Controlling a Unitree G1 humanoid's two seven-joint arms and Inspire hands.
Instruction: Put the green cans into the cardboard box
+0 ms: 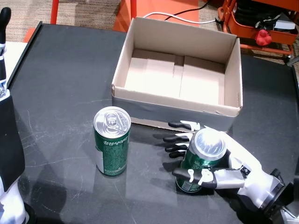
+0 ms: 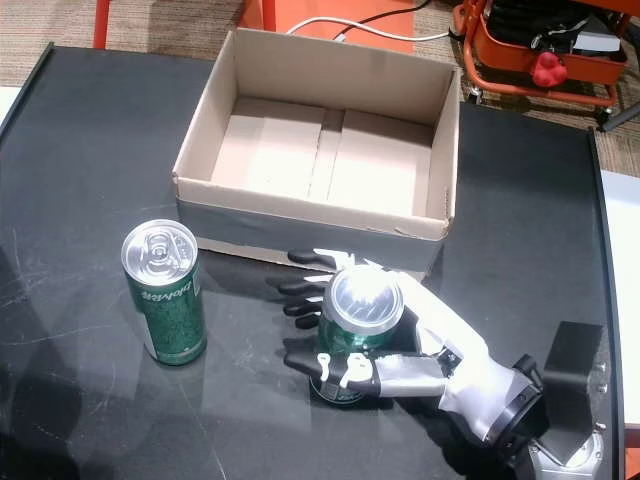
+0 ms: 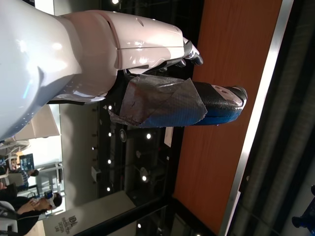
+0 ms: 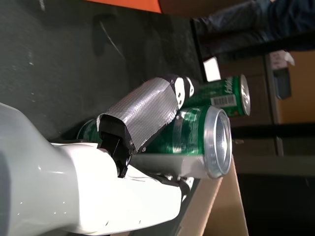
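A black table (image 1: 60, 84) seen from above holds an open, empty cardboard box (image 1: 180, 74) at about twelve o'clock in both head views. Just in front of its near wall, at five o'clock in a head view, the right hand (image 1: 212, 163) is around a green can (image 1: 202, 158): the thumb (image 1: 194, 176) crosses the near side and the fingers (image 1: 177, 138) stretch out straight past the far side, so the hand has not yet closed on the can, which appears to be resting on the table. A second green can (image 1: 112, 140) stands upright and untouched at about seven o'clock, well apart from the hand. The left hand (image 3: 216, 103) shows in its wrist view and at the left edge of the first head view, holding nothing, though whether its fingers are spread or curled cannot be told. The step in hand looks like closing the hand on the can to grip it. To do it well, the grip should close firm and level, then the can should rise straight up until its base clears the box's near wall, then travel toward twelve o'clock and come down upright on the box floor, without clipping the wall
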